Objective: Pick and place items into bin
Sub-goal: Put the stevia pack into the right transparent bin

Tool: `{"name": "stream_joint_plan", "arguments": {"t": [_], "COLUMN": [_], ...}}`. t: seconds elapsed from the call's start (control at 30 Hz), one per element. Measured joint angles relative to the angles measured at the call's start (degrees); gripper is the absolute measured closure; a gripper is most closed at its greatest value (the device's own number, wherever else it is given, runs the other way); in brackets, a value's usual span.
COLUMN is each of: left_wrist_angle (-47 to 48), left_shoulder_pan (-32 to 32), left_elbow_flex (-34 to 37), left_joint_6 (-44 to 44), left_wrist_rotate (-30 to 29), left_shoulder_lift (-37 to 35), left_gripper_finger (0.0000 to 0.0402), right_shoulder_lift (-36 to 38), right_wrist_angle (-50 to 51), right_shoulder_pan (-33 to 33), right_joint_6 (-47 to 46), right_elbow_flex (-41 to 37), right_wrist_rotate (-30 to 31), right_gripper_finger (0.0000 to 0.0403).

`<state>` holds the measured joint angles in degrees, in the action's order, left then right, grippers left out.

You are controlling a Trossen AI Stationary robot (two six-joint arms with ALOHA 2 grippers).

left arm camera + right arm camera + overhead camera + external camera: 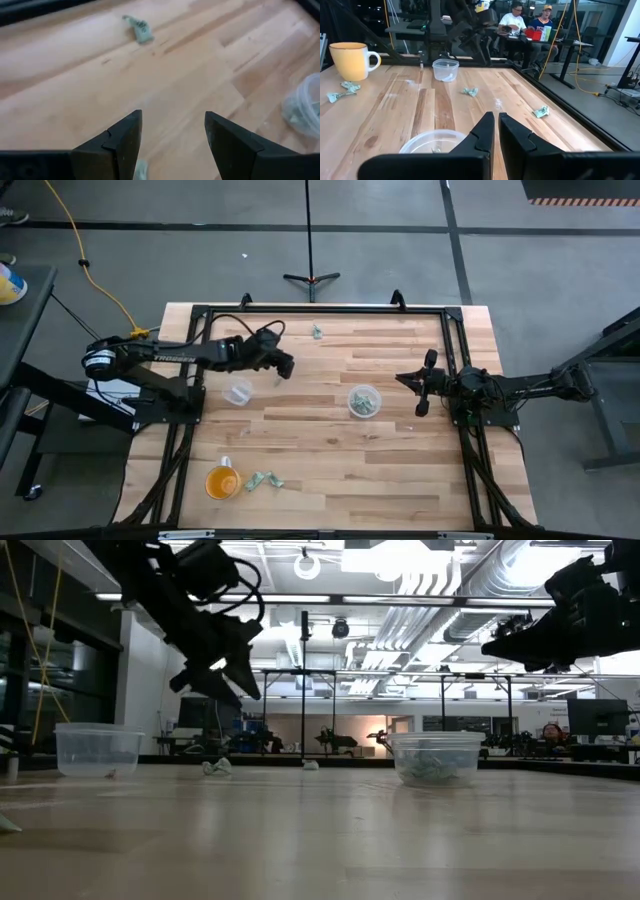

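From above I see my left gripper (pixel 285 367) out over the far-left part of the wooden table (pixel 400 470), raised clear of the boards, as the low view confirms (pixel 225 675). Its wrist camera shows the two dark fingers (pixel 125 145) spread wide apart with bare wood between them; they clasp nothing and touch nothing. One pale green scrap (pixel 139 169) peeks out just under the inner edge of one finger, and another crumpled scrap (pixel 138 27) lies farther ahead on the planks, near the table's far edge (pixel 316 332). Just beside this gripper, toward the near side, stands a clear tub (pixel 238 392) that looks nearly empty. My right gripper (pixel 421 406) waits at the right side of the table, also held high (pixel 520 640); its wrist view shows the fingers (pixel 485 132) drawn almost together with only a thin slit between them, holding nothing. Directly ahead of it sits the clear bin (pixel 364 401), and through its wall in the low view (pixel 436 760) I can make out a heap of greenish scraps already inside. No scrap lies on the wood between the bin and the right gripper. At the near-left corner an orange cup (pixel 222 481) stands upright, with two more crumpled scraps (pixel 262 481) just beside it. Beyond the table, the right wrist view shows people (pixel 530 25) seated at a desk.
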<state>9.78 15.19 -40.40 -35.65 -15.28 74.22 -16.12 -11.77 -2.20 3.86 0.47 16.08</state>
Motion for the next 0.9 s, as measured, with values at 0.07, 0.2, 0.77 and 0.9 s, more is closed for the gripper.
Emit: {"name": "stream_joint_plan", "arguments": {"t": [0.07,0.2,0.77,0.9], "left_wrist_angle": [1.94,4.34,6.22,6.33], "left_shoulder_pan": [-0.04,-0.19,-0.19,-0.19], "left_elbow_flex": [-0.02,-0.06,-0.09,-0.04], "left_joint_6": [-0.63,-1.86,-4.67,-5.0], "left_wrist_rotate": [-0.13,-0.66,3.93,6.07], "left_shoulder_lift": [-0.01,0.25,13.11,14.62], "left_gripper_finger": [0.0153,0.0153,0.0153,0.0153], "right_shoulder_lift": [0.0,0.0,0.0,0.0], "right_wrist_angle": [0.28,0.34,2.43,2.58], "right_shoulder_pan": [0.01,0.01,0.01,0.01], "right_joint_6": [0.0,0.0,0.0,0.02], "right_elbow_flex": [0.0,0.0,-0.01,-0.02], "right_wrist_rotate": [0.0,0.04,0.07,0.07], "right_gripper_finger": [0.0386,0.0383,0.0383,0.0384]}}
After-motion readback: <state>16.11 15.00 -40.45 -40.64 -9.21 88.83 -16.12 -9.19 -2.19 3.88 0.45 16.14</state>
